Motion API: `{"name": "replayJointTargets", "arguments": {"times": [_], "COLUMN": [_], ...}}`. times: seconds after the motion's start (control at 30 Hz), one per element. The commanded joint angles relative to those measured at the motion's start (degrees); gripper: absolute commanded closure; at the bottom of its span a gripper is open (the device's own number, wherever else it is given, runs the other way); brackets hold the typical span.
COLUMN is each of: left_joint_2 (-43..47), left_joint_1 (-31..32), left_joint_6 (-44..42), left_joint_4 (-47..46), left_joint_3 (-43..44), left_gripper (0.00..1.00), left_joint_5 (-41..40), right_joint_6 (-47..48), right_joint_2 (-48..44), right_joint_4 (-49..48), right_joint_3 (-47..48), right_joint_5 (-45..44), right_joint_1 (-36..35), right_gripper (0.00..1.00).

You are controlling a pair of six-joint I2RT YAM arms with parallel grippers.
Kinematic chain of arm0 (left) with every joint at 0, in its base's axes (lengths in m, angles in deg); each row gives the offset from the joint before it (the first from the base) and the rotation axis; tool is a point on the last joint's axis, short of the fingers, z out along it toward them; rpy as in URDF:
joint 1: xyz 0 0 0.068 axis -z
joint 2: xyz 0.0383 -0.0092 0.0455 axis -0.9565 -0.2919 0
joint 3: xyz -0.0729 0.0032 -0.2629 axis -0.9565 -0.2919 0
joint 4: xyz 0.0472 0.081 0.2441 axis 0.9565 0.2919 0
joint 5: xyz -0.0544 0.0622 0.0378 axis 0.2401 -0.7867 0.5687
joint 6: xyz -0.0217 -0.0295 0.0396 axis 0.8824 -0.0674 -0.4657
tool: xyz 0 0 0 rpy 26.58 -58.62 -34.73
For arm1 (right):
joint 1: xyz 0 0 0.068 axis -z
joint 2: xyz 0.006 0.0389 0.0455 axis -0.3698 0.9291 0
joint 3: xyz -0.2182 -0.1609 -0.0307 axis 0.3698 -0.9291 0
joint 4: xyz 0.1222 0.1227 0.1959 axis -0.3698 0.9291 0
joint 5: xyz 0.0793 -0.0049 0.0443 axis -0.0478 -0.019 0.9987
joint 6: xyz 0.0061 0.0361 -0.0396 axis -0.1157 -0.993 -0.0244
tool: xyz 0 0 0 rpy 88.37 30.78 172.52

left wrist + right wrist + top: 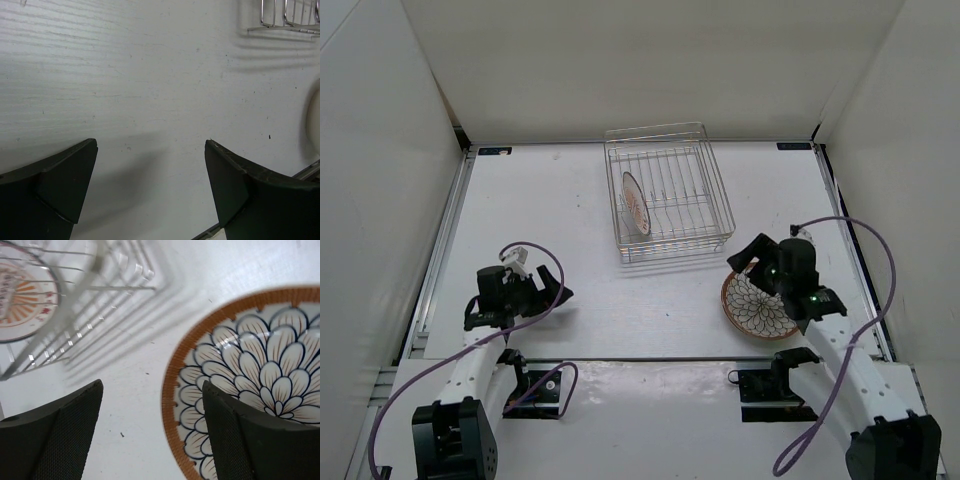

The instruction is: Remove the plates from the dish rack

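Observation:
The wire dish rack [670, 195] stands at the back middle of the table. One pale plate [636, 203] with an orange-brown centre stands upright in its left part, and also shows blurred as the pale plate [22, 295] behind the rack wires [100, 287] in the right wrist view. A reddish-brown plate with white petals [758, 308] lies face up on the table at the right. My right gripper [748, 256] hovers open over its far-left rim; the gripper [152, 385] holds nothing, and one finger overlaps the petal plate [260, 370]. My left gripper [558, 298] stands open and empty over bare table at the left.
White walls close in the table on three sides. In the left wrist view the open gripper [150, 142] faces bare table, with a corner of the rack [287, 22] at the top right and a pale rounded edge [314, 120] at the far right. Purple cables loop beside both arms.

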Motion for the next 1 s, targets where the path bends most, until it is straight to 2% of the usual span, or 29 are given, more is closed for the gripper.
{"name": "replayJointTargets", "arguments": {"times": [0.0, 0.07, 0.13, 0.17, 0.23, 0.37, 0.4, 0.43, 0.5, 0.53, 0.6, 0.63, 0.67, 0.7, 0.73, 0.77, 0.83, 0.87, 0.9, 0.97], "left_joint_2": [1.1, 2.9, 4.0, 4.0, 2.7, -2.1, -4.4, -5.5, -10.3, -11.5, -18.6, -20.6, -28.0, -30.5, -34.9, -39.2, -45.4, -49.1, -52.3, -55.7], "left_joint_1": [0.2, 0.4, 0.1, 0.4, 0.6, 2.8, 3.8, 4.8, 9.4, 10.3, 13.4, 14.3, 15.7, 16.9, 17.6, 18.4, 21.5, 22.3, 24.3, 25.8], "left_joint_6": [-0.4, 1.0, 2.2, 5.3, 10.7, 17.7, 17.4, 16.3, 15.1, 15.1, 16.0, 16.0, 15.2, 14.0, 12.2, 11.5, 6.8, 5.7, 3.1, 2.3], "left_joint_4": [10.0, 12.1, 11.9, 9.9, 9.0, 0.6, -0.9, -6.7, -9.8, -15.4, -18.5, -17.7, -17.6, -17.0, -15.2, -13.3, 0.0, 5.2, 7.2, 9.9], "left_joint_3": [1.7, 5.8, 10.2, 11.8, 14.3, 20.0, 23.9, 25.2, 28.9, 32.3, 35.7, 43.8, 46.5, 49.3, 57.5, 60.3, 71.7, 74.1, 78.0, 79.9], "left_gripper": [0.0, 0.0, 0.0, 0.0, 0.0, 0.0, 0.0, 0.0, 0.0, 0.0, 0.0, 0.0, 0.0, 0.0, 0.0, 0.0, 0.0, 0.0, 0.0, 0.0], "left_joint_5": [-2.0, -2.1, 0.4, 0.6, -0.9, -3.2, -3.5, -4.5, -6.5, -7.7, -7.0, -3.3, -1.8, 0.9, 1.8, -1.4, -4.5, -8.9, -10.2, -14.0], "right_joint_6": [10.4, 13.8, 16.0, 17.3, 20.9, 24.6, 25.3, 26.0, 25.9, 25.5, 25.5, 25.4, 24.8, 24.8, 24.8, 24.8, 24.8, 24.9, 25.1, 25.3], "right_joint_2": [-4.0, -4.1, -4.1, -4.1, -6.0, -11.3, -12.4, -15.0, -16.1, -16.8, -17.3, -17.8, -17.9, -17.9, -17.5, -17.2, -16.3, -16.1, -15.8, -15.0], "right_joint_4": [10.0, 21.0, 26.5, 32.7, 38.4, 45.3, 46.0, 47.2, 50.4, 51.1, 51.8, 51.7, 51.1, 51.1, 51.0, 50.4, 49.4, 48.8, 48.6, 48.8], "right_joint_3": [10.3, 15.5, 20.0, 22.2, 22.9, 24.5, 24.9, 25.2, 25.9, 25.9, 24.5, 23.9, 23.4, 22.3, 22.1, 21.6, 20.5, 19.9, 19.5, 19.3], "right_joint_5": [2.8, 2.6, 2.4, 2.6, 2.5, -1.1, -1.2, -1.3, -4.4, -4.5, -3.5, -3.9, -4.1, -4.1, -3.9, -3.9, -3.3, -2.9, -2.0, -1.9], "right_joint_1": [0.0, -0.2, -0.3, -0.3, -0.4, -0.3, -0.3, -0.1, -0.7, -0.7, -0.8, -0.7, -0.8, -0.8, -1.0, -0.9, -0.9, -0.9, -0.8, -0.9], "right_gripper": [0.18, 0.18, 0.15, 0.13, 0.12, 0.11, 0.11, 0.11, 0.11, 0.11, 0.11, 0.11, 0.11, 0.11, 0.11, 0.11, 0.11, 0.11, 0.11, 0.11]}}
